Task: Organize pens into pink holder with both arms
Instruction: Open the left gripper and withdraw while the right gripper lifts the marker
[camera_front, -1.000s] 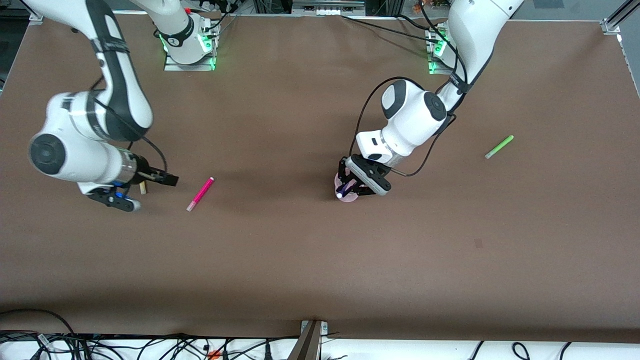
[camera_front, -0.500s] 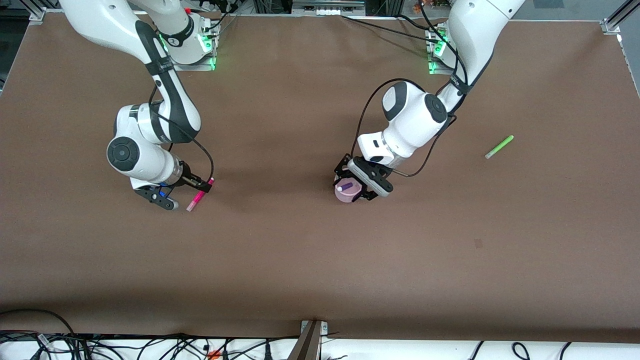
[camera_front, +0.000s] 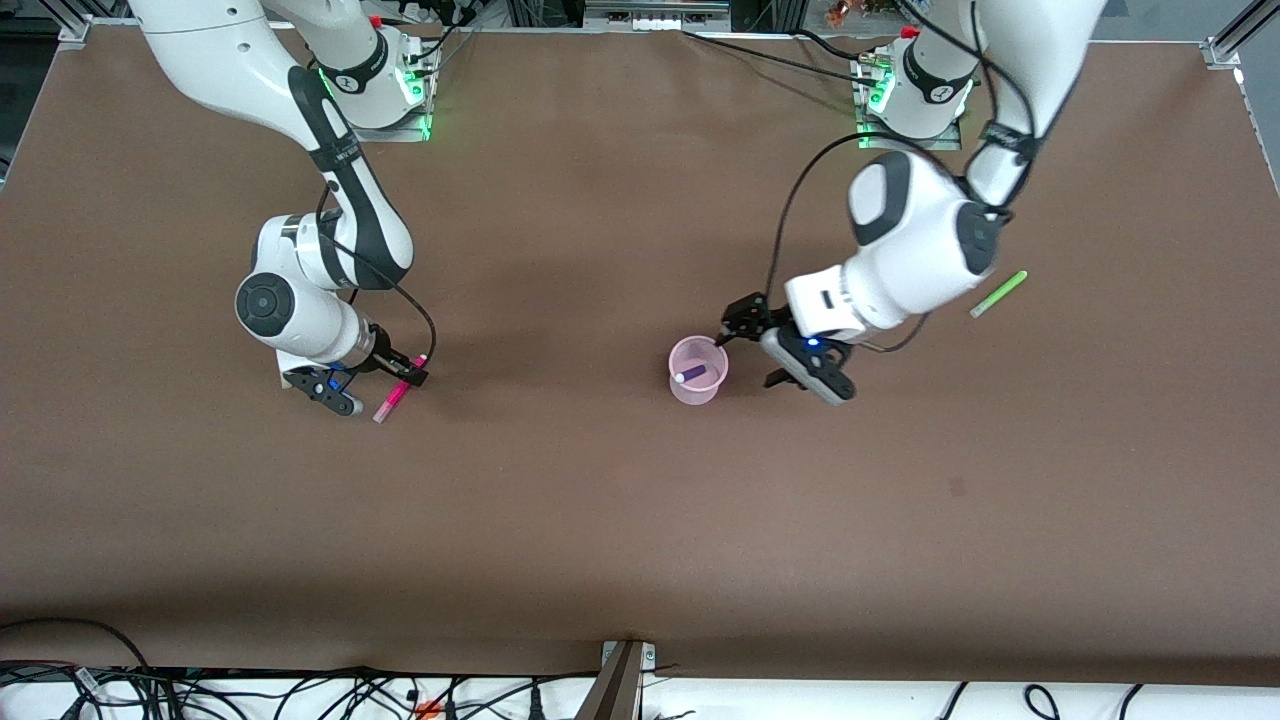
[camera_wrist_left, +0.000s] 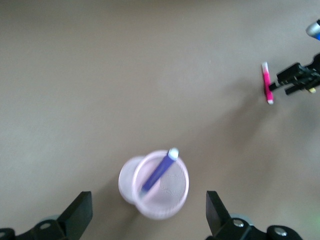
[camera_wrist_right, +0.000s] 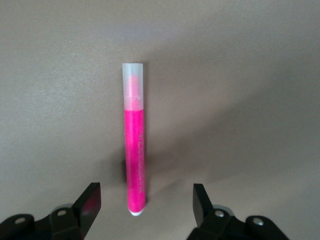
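The pink holder (camera_front: 698, 372) stands mid-table with the dark blue-purple pen (camera_front: 689, 375) leaning inside it; both show in the left wrist view, holder (camera_wrist_left: 172, 192) and pen (camera_wrist_left: 160, 170). My left gripper (camera_front: 752, 350) (camera_wrist_left: 148, 215) is open and empty, raised just beside the holder toward the left arm's end. The magenta-pink pen (camera_front: 388, 404) (camera_wrist_right: 135, 150) lies flat on the table. My right gripper (camera_front: 404, 382) (camera_wrist_right: 145, 202) is open, low over it, with a finger on each side of the pen's end. The light green pen (camera_front: 998, 293) lies near the left arm's end. The yellow pen is mostly hidden by my right gripper.
The brown table (camera_front: 620, 520) is bare nearer the camera. The arm bases (camera_front: 378, 90) stand along the farthest edge. Cables and a bracket (camera_front: 622, 680) run along the nearest edge. The left wrist view shows the right gripper (camera_wrist_left: 297, 77) by the magenta pen (camera_wrist_left: 267, 82).
My left gripper let the blue-purple pen drop into the holder, then rose and moved toward the left arm's end. My right gripper swung over to the magenta pen and lowered around it.
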